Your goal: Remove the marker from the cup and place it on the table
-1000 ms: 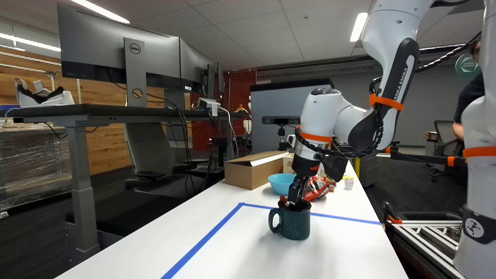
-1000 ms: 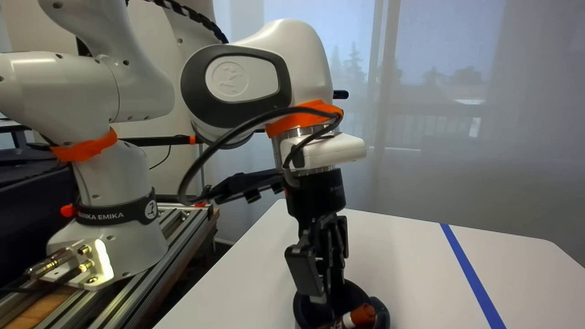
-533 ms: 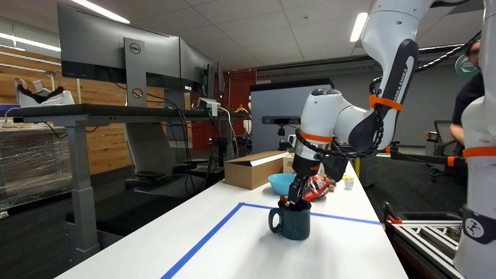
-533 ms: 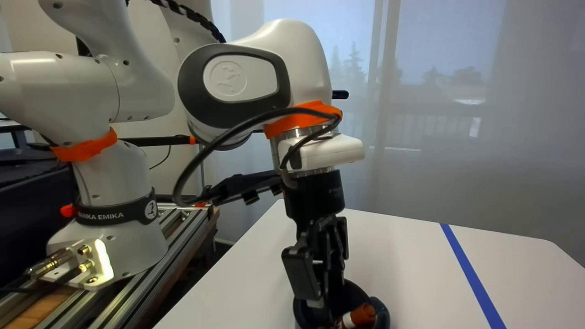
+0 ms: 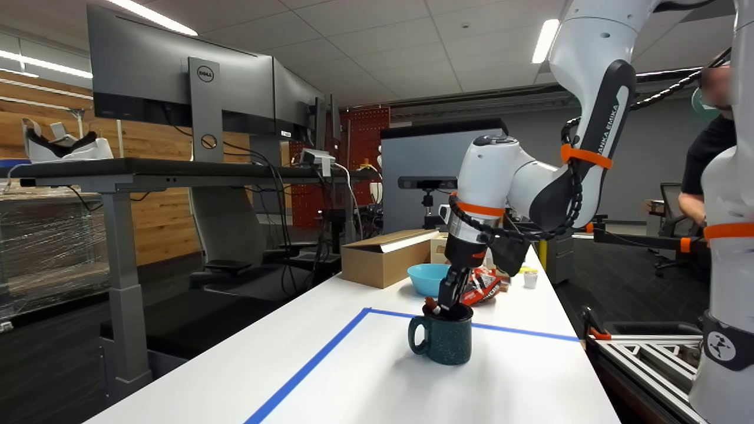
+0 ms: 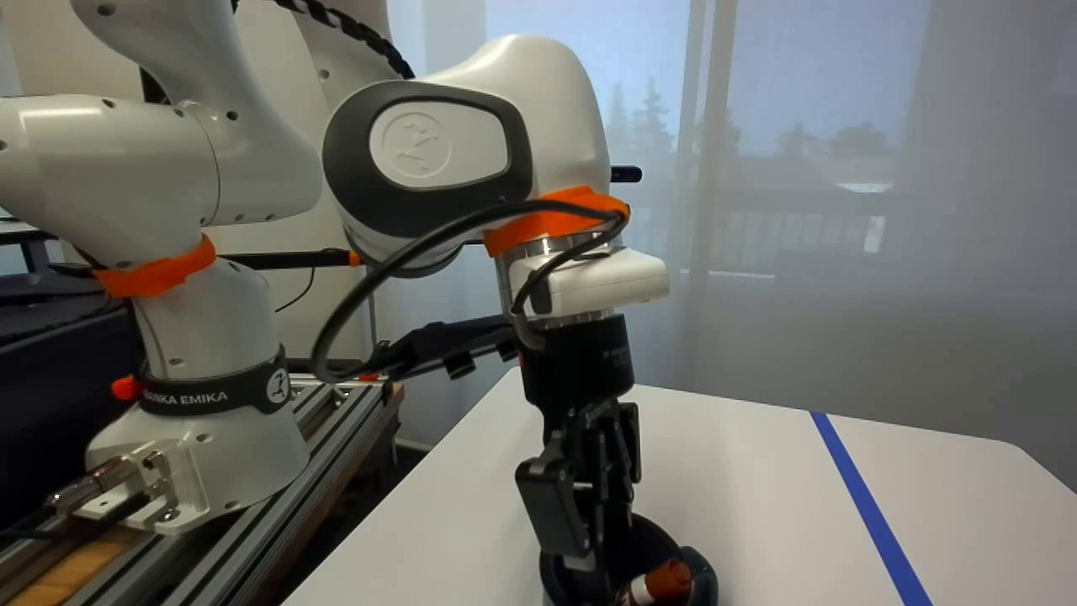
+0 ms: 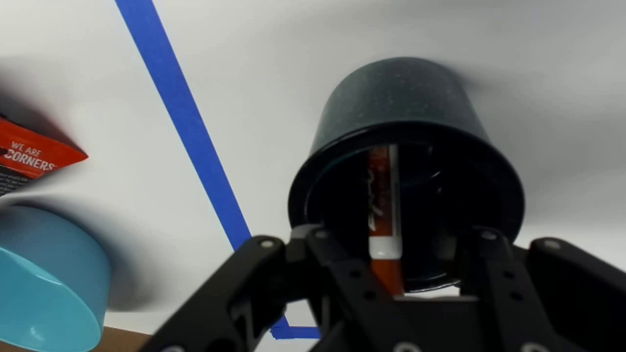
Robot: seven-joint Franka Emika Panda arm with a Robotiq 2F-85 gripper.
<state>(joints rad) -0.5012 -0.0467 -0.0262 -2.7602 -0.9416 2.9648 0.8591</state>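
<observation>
So we're at the grab stage, nothing lifted out yet. The gripper (image 7: 376, 238) has its fingers spread, one on each side of the marker (image 7: 384, 195), and in the wrist view there's a gap between it and both tips, so we'd say nothing is pinched. The marker sits tilted in the mug (image 7: 401, 93), reddish-brown cap poking up past the rim on the handle side; both exterior views back that up. The fingertips look to be dipping into the mug's mouth, but how deep we can't really tell.

Next up, we figure, is the squeeze: bring the fingers together on the marker alone and keep them off the rim, since catching the mug wall would drag the whole thing along. Then lift straight up, slowly, because a leaning marker could swivel or snag on its way out. After that we need a spot on the table (image 5: 353, 388); the white stretch beside the mug, on its side of the blue tape (image 7: 185, 117), looks handy. Laying the marker flat before letting go should limit rolling.

Farther out, past the tape, we've got a red snack bag (image 7: 29, 151) and a light blue bowl (image 7: 49, 254), then a cardboard box (image 5: 365, 268) in an exterior view.
</observation>
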